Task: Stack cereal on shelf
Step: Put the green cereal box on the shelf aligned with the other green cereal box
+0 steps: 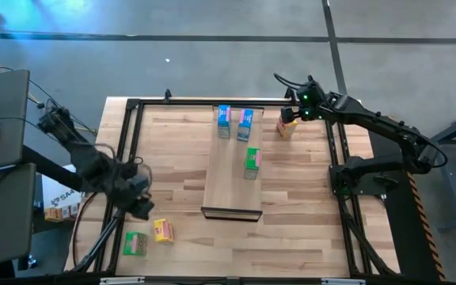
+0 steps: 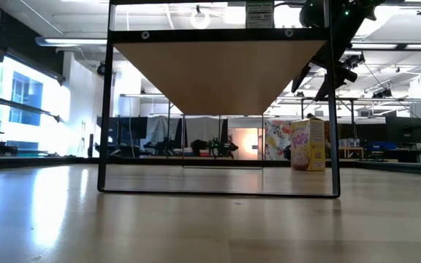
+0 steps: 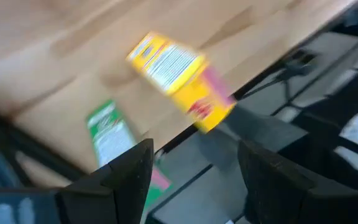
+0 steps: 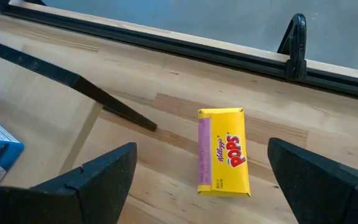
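Note:
The shelf [image 1: 232,186] is a pale plank raised on a black frame in the middle of the table. Two blue cereal boxes [image 1: 224,120] [image 1: 245,123] stand at its far end, and a green box [image 1: 252,161] stands midway along it. A yellow box [image 4: 222,152] [image 1: 287,127] stands upright on the tabletop by the far right corner. My right gripper [image 4: 202,146] [image 1: 291,111] hangs open above it, clear of it. A yellow box [image 1: 163,230] [image 3: 179,78] and a green box [image 1: 135,243] [image 3: 114,134] rest on the tabletop near the near left corner. My left gripper [image 1: 142,204] [image 3: 194,155] is open above them.
Black frame rails [image 1: 125,142] run along the table's edges, with a clamp [image 4: 296,43] on the far rail. The shelf's thin black legs [image 2: 107,109] [image 4: 73,81] stand on the tabletop. Bare tabletop [image 1: 172,150] lies between the shelf and the left rail.

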Motion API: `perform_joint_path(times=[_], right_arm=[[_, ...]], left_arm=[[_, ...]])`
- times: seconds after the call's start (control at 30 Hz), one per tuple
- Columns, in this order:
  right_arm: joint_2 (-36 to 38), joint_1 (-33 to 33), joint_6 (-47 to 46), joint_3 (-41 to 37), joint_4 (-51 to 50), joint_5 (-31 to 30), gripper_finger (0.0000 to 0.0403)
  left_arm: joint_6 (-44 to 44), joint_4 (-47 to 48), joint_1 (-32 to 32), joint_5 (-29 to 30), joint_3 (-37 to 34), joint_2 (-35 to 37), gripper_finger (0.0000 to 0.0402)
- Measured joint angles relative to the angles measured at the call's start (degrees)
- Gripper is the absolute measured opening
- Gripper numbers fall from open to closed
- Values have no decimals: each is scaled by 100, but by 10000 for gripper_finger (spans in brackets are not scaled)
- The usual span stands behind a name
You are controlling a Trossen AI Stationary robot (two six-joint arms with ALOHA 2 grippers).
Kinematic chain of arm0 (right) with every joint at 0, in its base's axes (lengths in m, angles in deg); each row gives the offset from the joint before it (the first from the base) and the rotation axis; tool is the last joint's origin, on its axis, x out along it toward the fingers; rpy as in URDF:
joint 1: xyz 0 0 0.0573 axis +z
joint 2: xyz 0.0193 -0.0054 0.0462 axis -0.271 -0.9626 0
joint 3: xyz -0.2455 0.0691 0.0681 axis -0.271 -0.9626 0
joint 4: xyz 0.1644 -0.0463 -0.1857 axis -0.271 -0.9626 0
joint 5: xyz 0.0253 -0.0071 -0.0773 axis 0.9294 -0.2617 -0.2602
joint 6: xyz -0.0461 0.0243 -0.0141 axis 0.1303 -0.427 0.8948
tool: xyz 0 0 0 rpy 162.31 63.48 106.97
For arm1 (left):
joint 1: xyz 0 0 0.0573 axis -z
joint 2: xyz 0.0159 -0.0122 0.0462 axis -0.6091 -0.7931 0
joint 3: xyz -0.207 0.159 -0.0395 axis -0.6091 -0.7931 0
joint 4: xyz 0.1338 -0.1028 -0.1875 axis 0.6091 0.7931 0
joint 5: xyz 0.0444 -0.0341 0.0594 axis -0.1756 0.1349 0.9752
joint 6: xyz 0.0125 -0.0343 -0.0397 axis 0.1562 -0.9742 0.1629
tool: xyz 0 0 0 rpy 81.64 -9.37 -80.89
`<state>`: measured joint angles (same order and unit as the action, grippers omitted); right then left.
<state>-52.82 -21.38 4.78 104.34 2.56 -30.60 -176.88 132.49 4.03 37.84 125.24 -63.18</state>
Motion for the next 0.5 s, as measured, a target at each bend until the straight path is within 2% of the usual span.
perform_joint_path(times=[0.3,0.5], right_arm=[[0,0,91,0,0,0,357],[0,0,90,0,-2,0,357]], left_arm=[[-2180,90,1433,7,0,-760,225],[-2446,66,1629,-382,0,-1160,225]])
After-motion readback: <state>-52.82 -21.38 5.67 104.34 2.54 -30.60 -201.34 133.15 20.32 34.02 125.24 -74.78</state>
